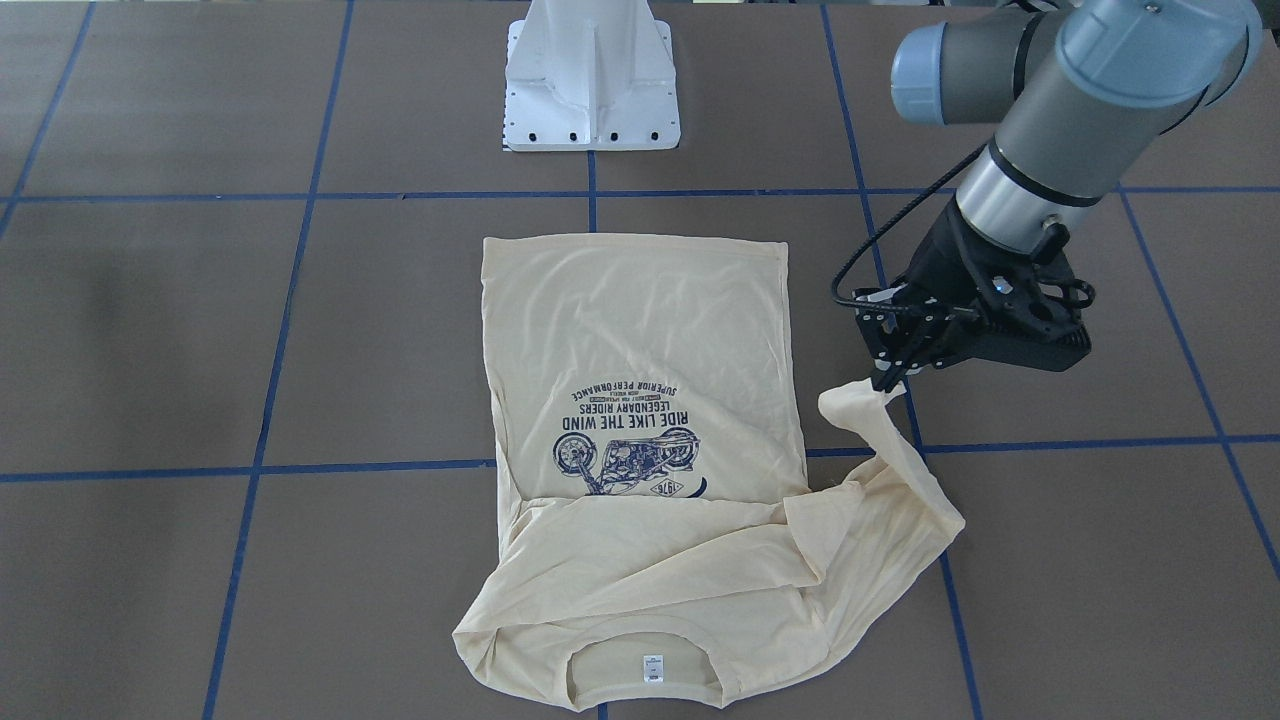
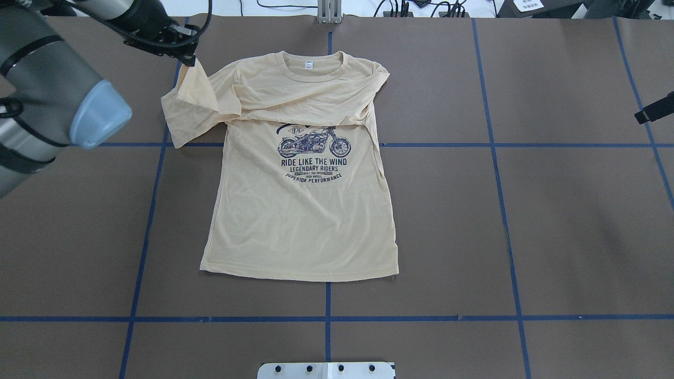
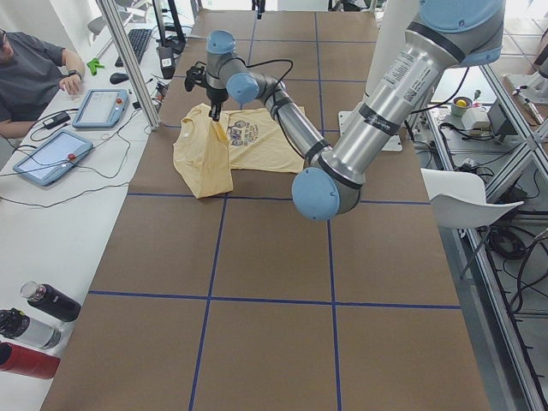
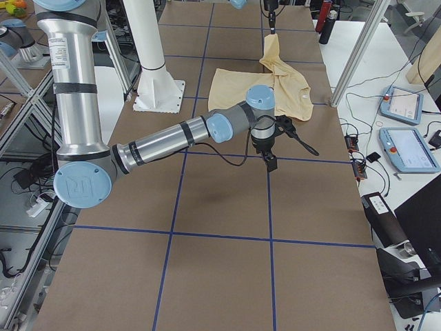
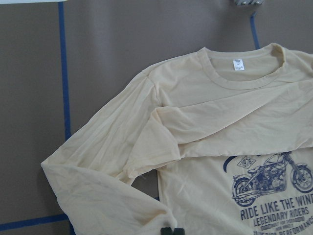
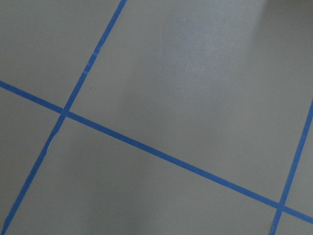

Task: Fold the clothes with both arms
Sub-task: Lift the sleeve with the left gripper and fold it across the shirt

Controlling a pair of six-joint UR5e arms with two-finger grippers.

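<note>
At mid-right of the front view the left tool [image 1: 888, 382] is clamped on the raised sleeve [image 1: 908, 468] of the shirt [image 1: 640, 330]; how open the right tool [image 2: 654, 108] stands cannot be told.

A brown matte table top [image 1: 150, 330] fills most views, divided into large squares by lines of blue tape [image 1: 380, 466]. At the top centre of the front-facing view stands a white metal pedestal base [image 1: 592, 75], with a row of dark bolts along its lower edge. In the left side view a white side bench [image 3: 51, 231] runs down the left of the frame. A person in a grey shirt [image 3: 30, 64] sits at its upper left, near two pale-blue-rimmed tablets [image 3: 101, 107] and a black keyboard [image 3: 137, 43]. A black bottle [image 3: 51, 301] and a red bottle [image 3: 26, 360] sit at the lower left. A white moulded chair [image 3: 467, 210] stands at the right.
</note>
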